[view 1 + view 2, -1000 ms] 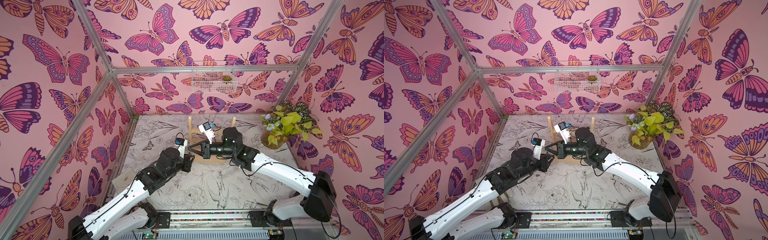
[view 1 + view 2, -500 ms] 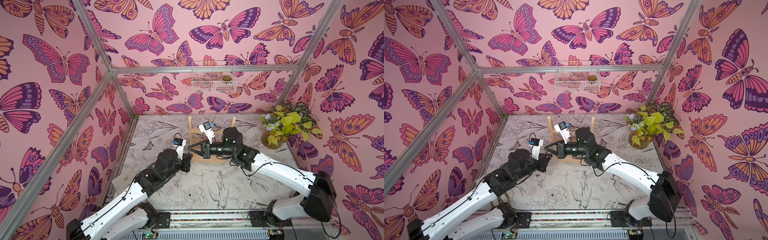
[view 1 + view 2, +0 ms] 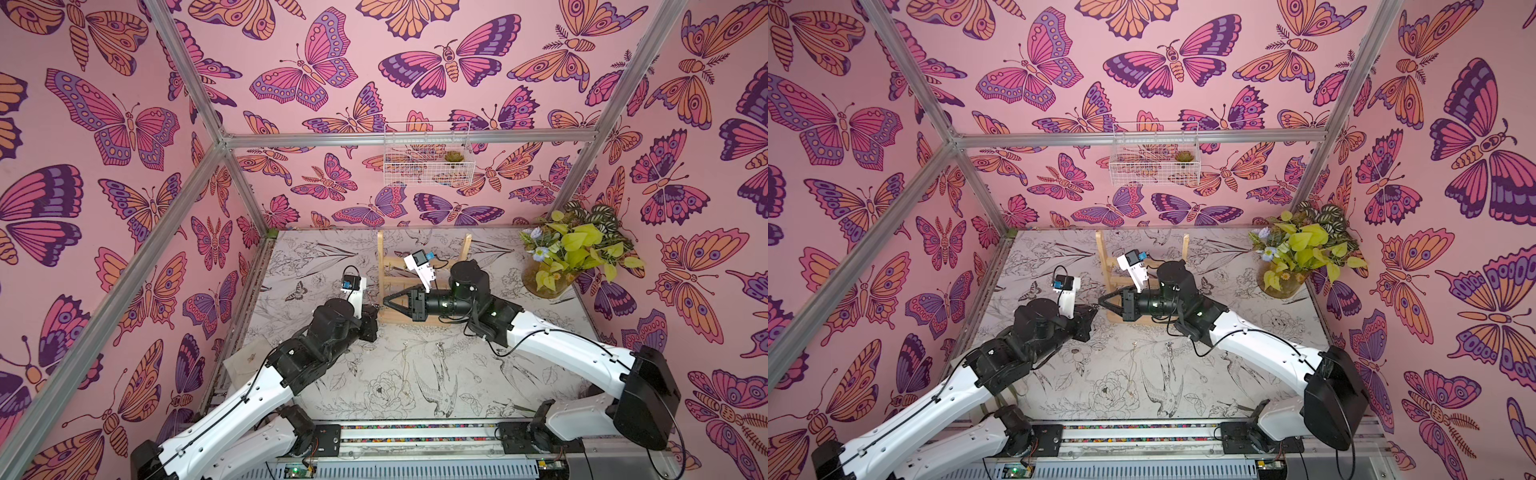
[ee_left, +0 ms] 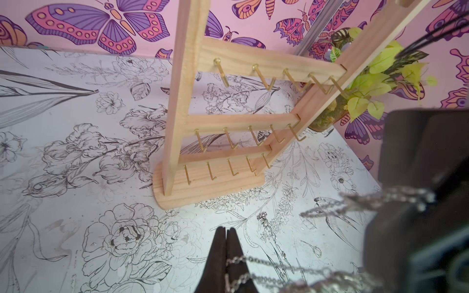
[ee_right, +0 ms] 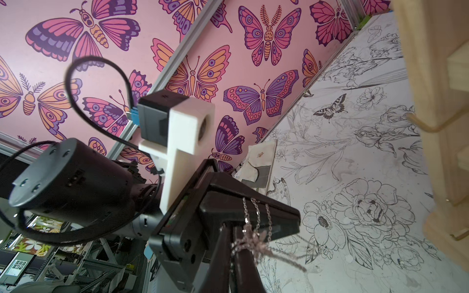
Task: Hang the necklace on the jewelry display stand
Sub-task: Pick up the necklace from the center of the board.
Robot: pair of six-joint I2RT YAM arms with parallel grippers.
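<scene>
Necklace (image 4: pixel 256 262) pinched between two grippers, not yet on the jewelry display stand (image 4: pixel 186 101)

Both top views look down on a flower-printed table (image 3: pixel 316 266) inside pink butterfly-papered walls. Reaching in from seven o'clock, the left gripper (image 4: pixel 225 236) has its dark fingers pressed together on the necklace. This thread-fine chain runs from that pinch across a short gap of air to the right gripper (image 3: pixel 385 300). That one comes in from four o'clock, lies level and points toward nine o'clock, so the two meet almost tip to tip just beyond the table's middle. Its fingers are also closed nearly flat, with a bunched tangle of chain caught at their tips. More loops are draped over the dark fingers beside them, and loose lengths dangle toward the table. Gripping at two points probably serves to draw the tangle out into an open loop that a hook can enter.

Just behind the grippers, at twelve o'clock, the pale wooden stand is upright. Its gold hooks (image 4: pixel 257 72), as far as they show, are bare and angle up toward the robot, likely so that a chain lowered over one would not slide off. A potted plant (image 3: pixel 577 249) sits well apart at two o'clock.
</scene>
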